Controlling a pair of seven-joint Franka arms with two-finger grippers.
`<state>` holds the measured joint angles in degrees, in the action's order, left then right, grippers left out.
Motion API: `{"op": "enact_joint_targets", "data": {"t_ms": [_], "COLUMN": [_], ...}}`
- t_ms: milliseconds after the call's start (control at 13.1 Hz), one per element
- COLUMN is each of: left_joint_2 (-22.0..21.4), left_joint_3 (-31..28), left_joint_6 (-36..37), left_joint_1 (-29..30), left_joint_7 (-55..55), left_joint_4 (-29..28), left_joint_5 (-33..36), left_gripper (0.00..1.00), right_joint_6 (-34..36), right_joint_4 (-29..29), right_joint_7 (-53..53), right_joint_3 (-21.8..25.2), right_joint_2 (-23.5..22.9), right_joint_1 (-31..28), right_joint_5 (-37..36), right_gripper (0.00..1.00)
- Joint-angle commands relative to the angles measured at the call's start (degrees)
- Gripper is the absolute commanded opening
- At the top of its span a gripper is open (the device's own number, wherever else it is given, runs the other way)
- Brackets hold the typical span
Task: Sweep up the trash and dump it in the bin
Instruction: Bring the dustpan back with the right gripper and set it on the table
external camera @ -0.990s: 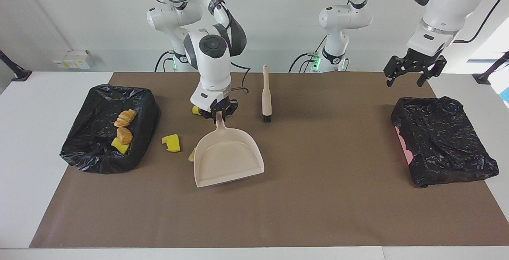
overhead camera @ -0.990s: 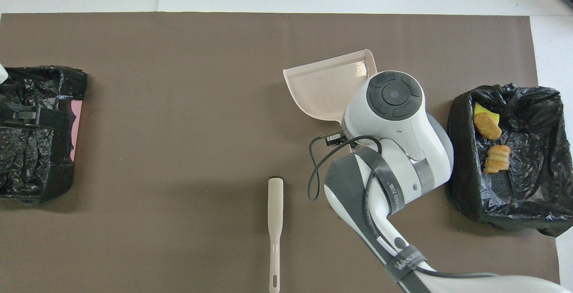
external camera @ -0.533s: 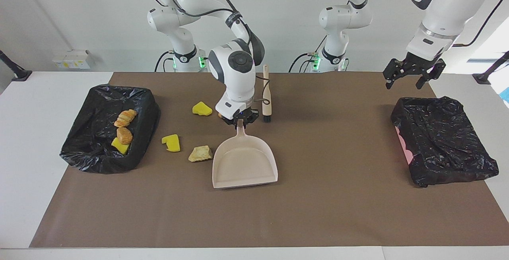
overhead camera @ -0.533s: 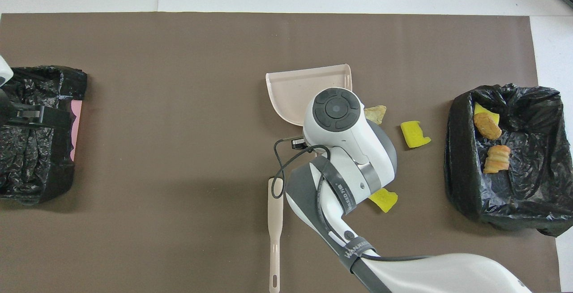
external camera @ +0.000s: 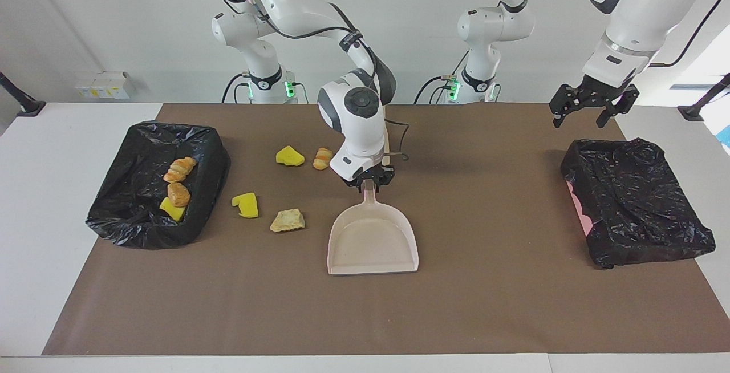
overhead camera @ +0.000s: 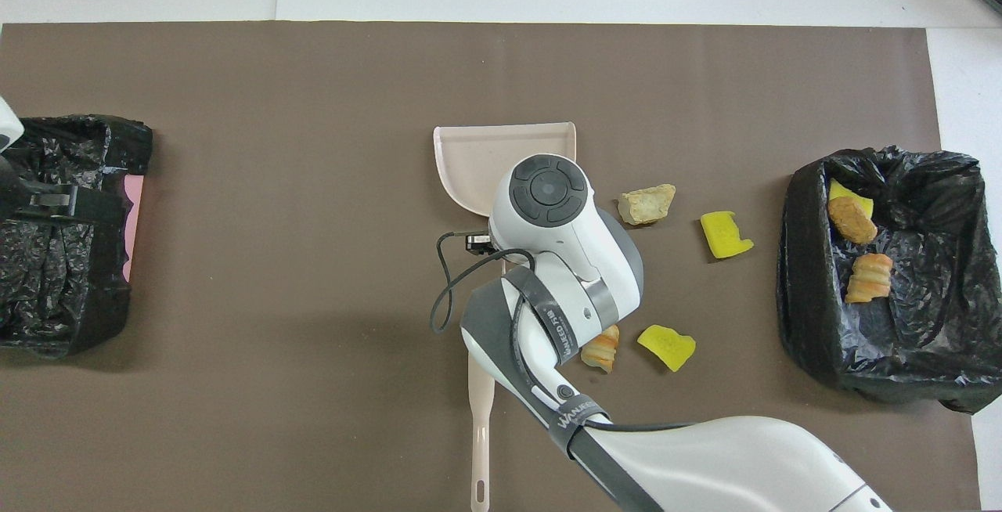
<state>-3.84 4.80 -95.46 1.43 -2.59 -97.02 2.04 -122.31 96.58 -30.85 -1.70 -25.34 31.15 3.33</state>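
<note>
Looking across the desk (external camera: pixel 513 304), we see the right end effector (external camera: pixel 369 182) at the dustpan (external camera: pixel 373 239) handle, whether gripping or released we cannot tell. Its arm (overhead camera: pixel 564 261) hides most of the brush (overhead camera: pixel 479 426) and reads "WANEED". Four trash scraps lie loose toward the right arm's end: two yellow sponge chunks (external camera: pixel 290 156) (external camera: pixel 246 205), a croissant piece (external camera: pixel 323 158) and a tan chunk (external camera: pixel 288 221) beside the pan. Three more sit in the black-lined bin (external camera: pixel 131 219) there. The left end effector (external camera: pixel 590 108) waits, fingers spread, over the second lined bin (external camera: pixel 633 202).
</note>
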Motion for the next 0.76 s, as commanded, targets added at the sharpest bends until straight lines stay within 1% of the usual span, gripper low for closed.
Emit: {"op": "enact_joint_targets", "data": {"t_ms": [0,229,457,533,686], "left_joint_2": [0.15,0.15,0.15,0.15,0.06], "left_joint_3": [0.65,0.65,0.65,0.65,0.65], "left_joint_6": [1.33,1.24,1.15,1.15,1.24], "left_joint_1": [0.77,0.77,0.85,0.85,0.77], "left_joint_7": [0.05,0.05,-0.13,-0.13,-0.13], "left_joint_4": [0.77,0.51,0.51,0.51,0.51], "left_joint_5": [0.86,0.86,0.86,0.86,0.77], "left_gripper": [1.0,1.0,1.0,1.0,1.0], "right_joint_6": [2.33,9.79,14.63,15.69,15.09], "right_joint_4": [-0.78,0.18,2.9,3.78,8.77], "right_joint_7": [-0.44,-0.35,-0.61,-1.4,-5.61], "right_joint_3": [0.03,-0.06,-1.02,-1.02,-1.11], "right_joint_2": [0.81,5.28,9.24,10.04,12.93], "right_joint_1": [0.57,0.57,1.97,2.94,5.05], "right_joint_5": [0.63,0.8,1.5,1.59,1.77], "right_gripper": [1.0,1.0,1.0,1.0,1.0]}}
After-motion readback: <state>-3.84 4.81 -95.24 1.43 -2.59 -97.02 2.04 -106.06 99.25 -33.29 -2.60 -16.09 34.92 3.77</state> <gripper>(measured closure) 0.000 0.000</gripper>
